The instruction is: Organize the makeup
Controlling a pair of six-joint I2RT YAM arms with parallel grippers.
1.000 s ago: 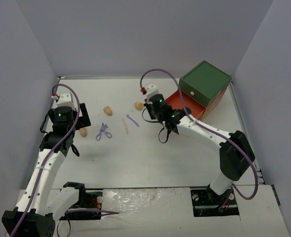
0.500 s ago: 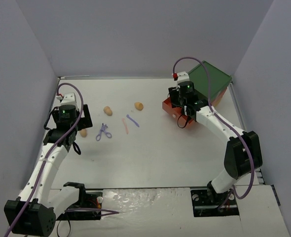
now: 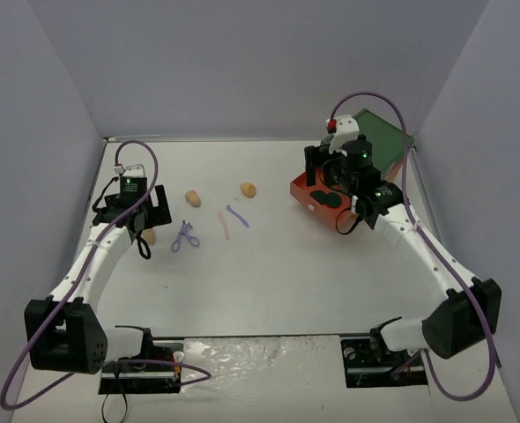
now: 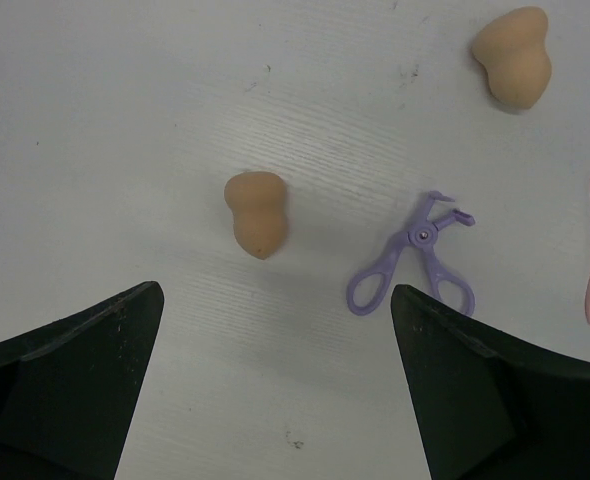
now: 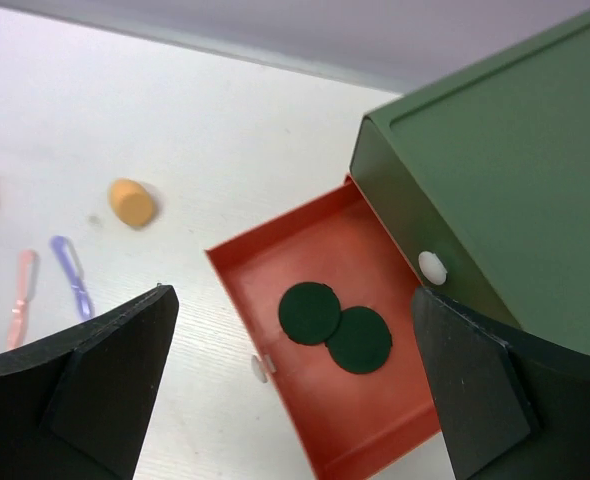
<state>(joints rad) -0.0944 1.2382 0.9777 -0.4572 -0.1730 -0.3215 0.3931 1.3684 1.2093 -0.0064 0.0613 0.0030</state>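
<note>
**A:** Which containers have anything in them?

**B:** Only the red drawer (image 5: 320,235), which stands open from the lower left of the green chest (image 5: 495,200). On its floor lie a dark green disc (image 5: 310,313) and a second disc (image 5: 360,340), with their edges overlapping.

**A:** And the right gripper?

**B:** The right gripper (image 5: 287,300) hangs over that drawer. Its fingers are spread wide and hold nothing.

**A:** What is on the surface?

**B:** It is a white table (image 3: 269,282). At the left of the top view, the left gripper (image 4: 275,290) is also wide open and empty. A tan sponge (image 4: 256,213) sits mid-frame in its wrist view, above the gap between the fingers. To the right of it is the lilac scissor-like tool (image 4: 415,258), and above that a second sponge (image 3: 192,197). Next come the pink stick (image 3: 225,226) and the lilac stick (image 3: 237,216), close together, though I can't tell if they touch. A third sponge (image 3: 248,189) lies at their upper right. All of these are well left of the chest.

**A:** And the room?

**B:** Pale grey-lilac walls (image 3: 242,62) close in three sides.
</note>
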